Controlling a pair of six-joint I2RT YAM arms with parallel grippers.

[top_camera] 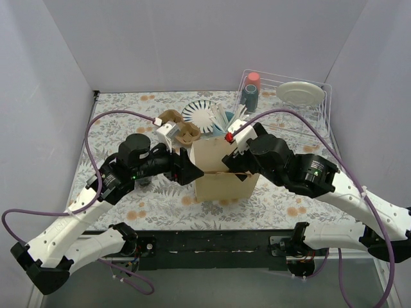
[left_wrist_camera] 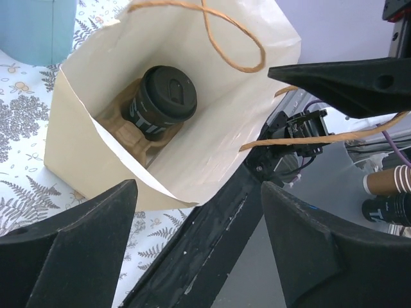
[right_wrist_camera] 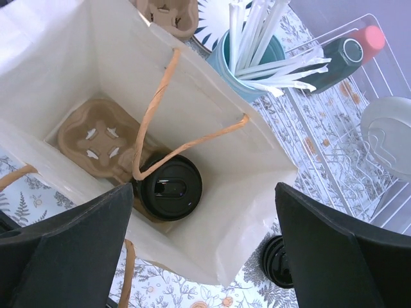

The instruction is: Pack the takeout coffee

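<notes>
- The cup (right_wrist_camera: 170, 187) stands upright in the tray (right_wrist_camera: 96, 138) at the bottom of the bag (right_wrist_camera: 64, 58).
- My left claw (left_wrist_camera: 199, 192) and right claw (right_wrist_camera: 204, 192) hang spread and empty above it (loading looks done).
- Next, I judge: lift clear without snagging the handles (right_wrist_camera: 151, 122).

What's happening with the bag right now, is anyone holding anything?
Both arms are at the paper bag in the middle of the table. The left gripper and right gripper hang over its open top from opposite sides, jaws open, holding nothing. Inside, a cardboard carrier lies on the bottom with one black-lidded coffee cup seated in it; the other slots in view are empty. The bag stands upright, its twine handles loose.
</notes>
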